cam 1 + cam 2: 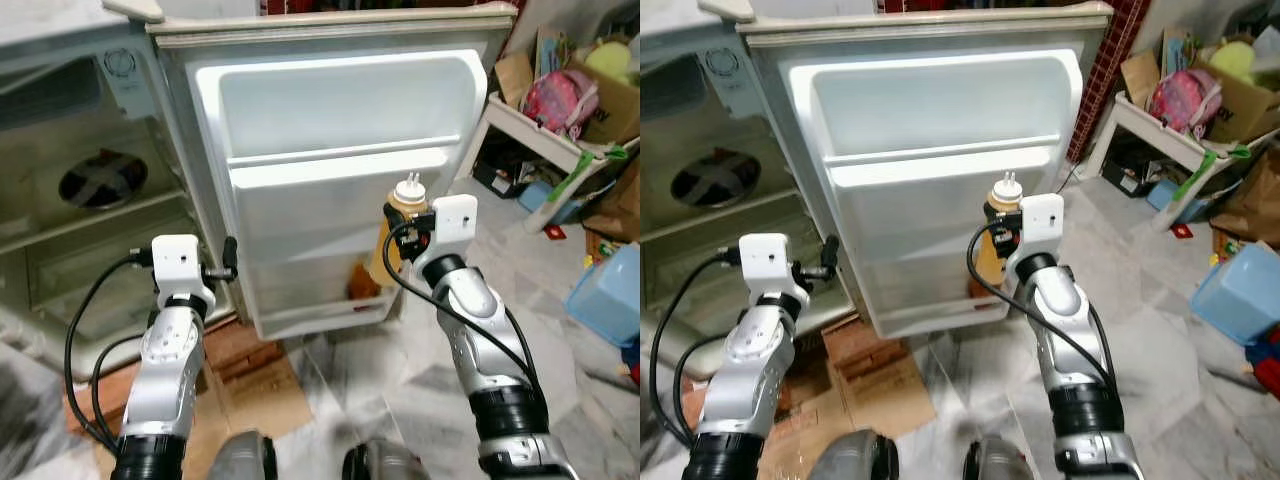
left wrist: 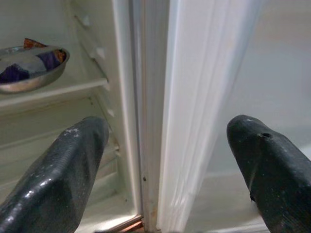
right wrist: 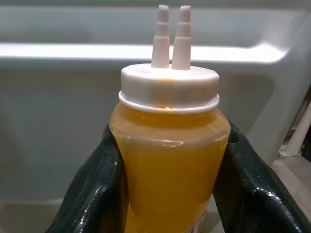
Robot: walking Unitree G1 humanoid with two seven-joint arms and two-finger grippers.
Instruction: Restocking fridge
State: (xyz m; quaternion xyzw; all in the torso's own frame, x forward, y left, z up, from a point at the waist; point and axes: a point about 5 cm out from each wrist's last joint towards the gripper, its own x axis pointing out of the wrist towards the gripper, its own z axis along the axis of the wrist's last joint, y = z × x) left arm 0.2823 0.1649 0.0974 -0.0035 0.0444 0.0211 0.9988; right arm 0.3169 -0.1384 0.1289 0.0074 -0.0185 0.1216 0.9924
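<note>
While the fridge door (image 1: 340, 180) stands wide open with its inner shelves facing us, the right tool (image 3: 170, 184) has its two black fingers closed snugly on either side of a squeeze bottle (image 1: 398, 235) full of orange-yellow sauce, white twin-nozzle cap on top, held upright just in front of the door's lower half. That bottle is off the floor and not yet seated in any door shelf (image 1: 335, 165) — so this looks like the carry-in step of the restock, with the placing yet to come. Over on the other side, the left tool (image 2: 165, 160) is spread wide with nothing in it, one finger (image 2: 53, 174) toward the fridge interior and the other toward the door's inner face, with the door's hinge-side edge (image 2: 160, 116) running between them; whether either finger touches that edge can't be made out. Inside the cabinet a metal bowl (image 2: 29, 68) sits on a shelf. Next, by my reckoning, the bottle wants lifting clear of a rail, easing in behind it and setting down upright before those fingers let go — tip it and it could topple out.
</note>
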